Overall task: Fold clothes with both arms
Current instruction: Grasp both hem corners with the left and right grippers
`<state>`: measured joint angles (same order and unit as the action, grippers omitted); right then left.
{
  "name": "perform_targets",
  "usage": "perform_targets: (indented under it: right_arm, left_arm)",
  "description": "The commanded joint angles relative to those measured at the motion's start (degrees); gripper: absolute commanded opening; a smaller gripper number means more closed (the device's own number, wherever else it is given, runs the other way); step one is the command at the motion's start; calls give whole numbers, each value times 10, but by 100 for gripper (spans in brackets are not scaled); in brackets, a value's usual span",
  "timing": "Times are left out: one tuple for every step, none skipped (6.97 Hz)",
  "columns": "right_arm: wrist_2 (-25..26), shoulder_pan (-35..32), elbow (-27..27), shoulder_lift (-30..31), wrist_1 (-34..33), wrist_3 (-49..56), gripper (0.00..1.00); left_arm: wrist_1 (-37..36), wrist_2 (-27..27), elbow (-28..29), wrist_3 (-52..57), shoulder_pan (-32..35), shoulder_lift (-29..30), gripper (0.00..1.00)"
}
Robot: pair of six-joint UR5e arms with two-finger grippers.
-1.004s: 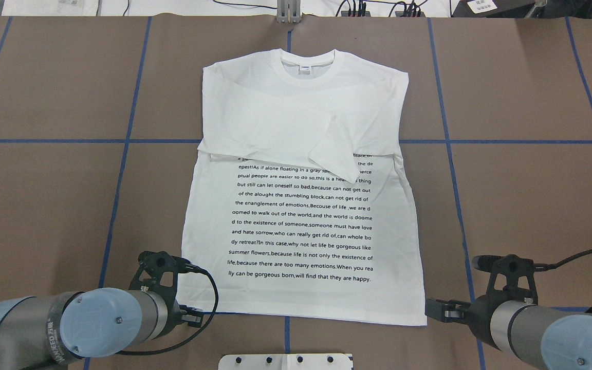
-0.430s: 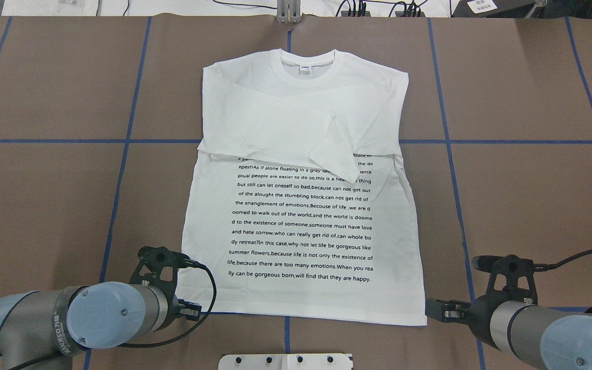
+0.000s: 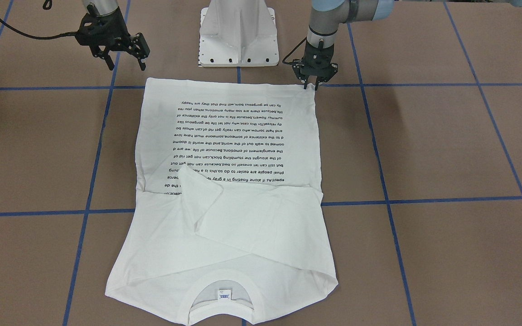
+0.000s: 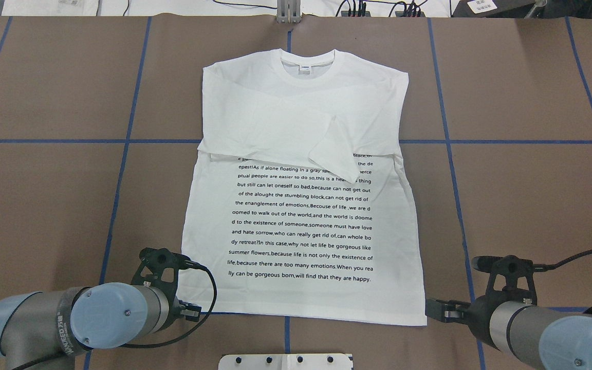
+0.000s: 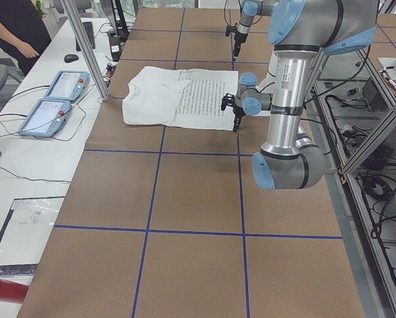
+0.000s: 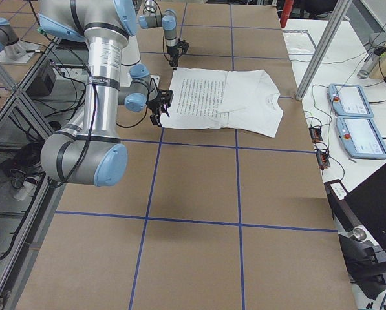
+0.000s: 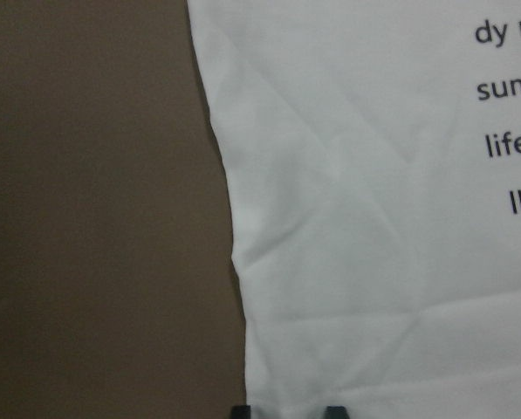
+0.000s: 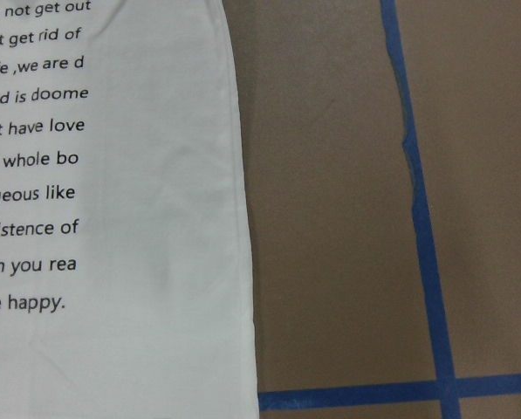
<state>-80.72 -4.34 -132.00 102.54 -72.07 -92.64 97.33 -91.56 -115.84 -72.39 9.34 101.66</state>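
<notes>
The overhead view looks forward and down from behind the robot and takes in the whole shirt (image 4: 301, 103) on the bench (image 4: 44, 195). The front-facing view looks steeply down from the far side, toward the robot, and shares that shirt, seen reversed. The two side views look along the bench from its left and right ends, from farther off. Each wrist view looks down from very near. The left shows the shirt's near left edge, and the right shows its near right edge beside blue tape (image 8: 421, 236).
</notes>
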Motion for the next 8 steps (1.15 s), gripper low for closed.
perform_targets:
  right_arm:
    - [0, 1, 5, 0, 1, 3, 100]
    - [0, 2, 8, 0, 3, 4, 100]
    - [3, 6, 11, 0, 4, 4, 100]
    - [34, 20, 34, 0, 57, -3, 100]
    - [74, 47, 46, -1, 71, -10, 94]
    - [110, 77, 60, -2, 71, -20, 81]
    - [120, 88, 65, -2, 70, -22, 72]
    - [121, 90, 80, -18, 70, -22, 66]
  left_arm:
    - [0, -1, -3, 0, 1, 3, 0]
    - [-2, -1, -15, 1, 2, 4, 0]
    - [-5, -1, -38, 1, 5, 3, 0]
    - [-6, -1, -57, 1, 6, 3, 0]
    - [-6, -1, -59, -1, 6, 10, 0]
    - [-5, -1, -59, -2, 7, 20, 0]
    - [-5, -1, -58, -6, 6, 20, 0]
    - [-4, -1, -59, -6, 6, 20, 0]
